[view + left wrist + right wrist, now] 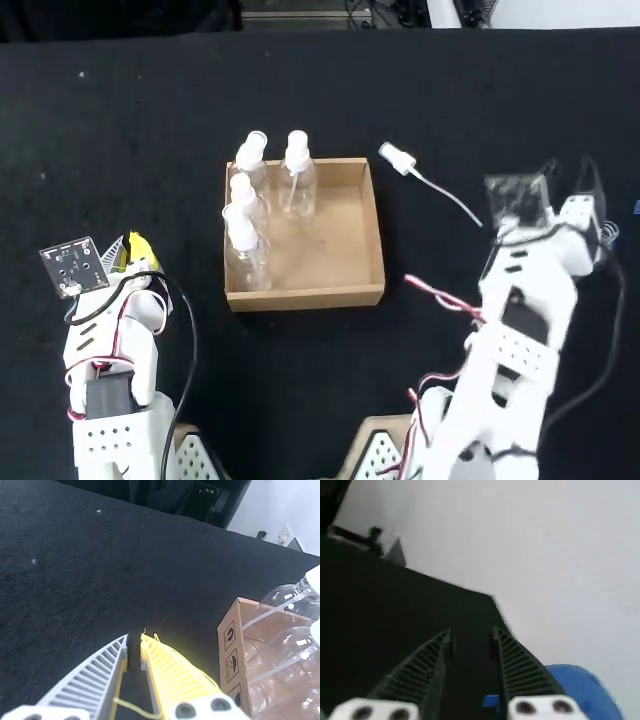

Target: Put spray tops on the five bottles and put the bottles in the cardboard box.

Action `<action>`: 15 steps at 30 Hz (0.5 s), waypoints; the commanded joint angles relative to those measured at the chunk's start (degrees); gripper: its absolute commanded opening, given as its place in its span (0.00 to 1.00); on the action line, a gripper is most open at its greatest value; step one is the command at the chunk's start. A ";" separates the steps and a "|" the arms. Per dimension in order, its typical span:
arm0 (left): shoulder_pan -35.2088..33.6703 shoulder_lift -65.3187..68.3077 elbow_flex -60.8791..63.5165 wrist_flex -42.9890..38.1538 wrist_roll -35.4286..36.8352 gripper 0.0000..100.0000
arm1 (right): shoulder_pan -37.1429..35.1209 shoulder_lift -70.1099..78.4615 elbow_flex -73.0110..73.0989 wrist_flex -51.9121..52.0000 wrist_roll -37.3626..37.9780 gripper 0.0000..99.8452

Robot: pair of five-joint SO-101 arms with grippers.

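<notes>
The cardboard box [345,270] sits mid-table. Several clear bottles with white spray tops [297,178] stand along its left side, and they appear again as bottles [287,597] behind the box wall [231,652] in the left wrist view. One loose spray top [398,159] lies on the black cloth just right of the box's far corner, its thin tube trailing toward the right arm. My left gripper [135,636] is shut and empty, low over the cloth left of the box [135,248]. My right gripper [472,634] is open and empty, pointing past the table's right edge.
Black cloth [120,120] covers the table. Red and white wires [440,295] hang from the right arm near the box's front right corner. A blue object [580,685] lies beyond the table edge by the right gripper.
</notes>
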 commanded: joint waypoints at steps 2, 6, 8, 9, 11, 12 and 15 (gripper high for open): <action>-0.57 -1.14 1.27 0.18 -0.35 0.03 | -8.35 -1.80 -21.58 35.87 -0.88 0.16; -0.57 -1.14 1.27 0.26 -0.35 0.03 | -12.92 7.60 -32.84 45.89 -0.70 0.19; -0.57 -1.14 1.27 0.26 -0.35 0.03 | -13.36 13.32 -37.32 48.97 -0.79 0.19; -0.57 -1.14 1.27 0.26 -0.35 0.03 | -13.10 15.87 -39.08 49.32 -0.79 0.19; -0.57 -1.14 1.27 0.26 -0.35 0.03 | -12.84 20.00 -41.36 46.95 -0.79 0.19; -0.57 -1.14 1.27 0.26 -0.35 0.03 | -12.84 21.32 -41.54 45.27 -0.53 0.19; -0.57 -1.14 1.27 0.26 -0.35 0.03 | -13.54 24.40 -40.66 41.93 -0.44 0.19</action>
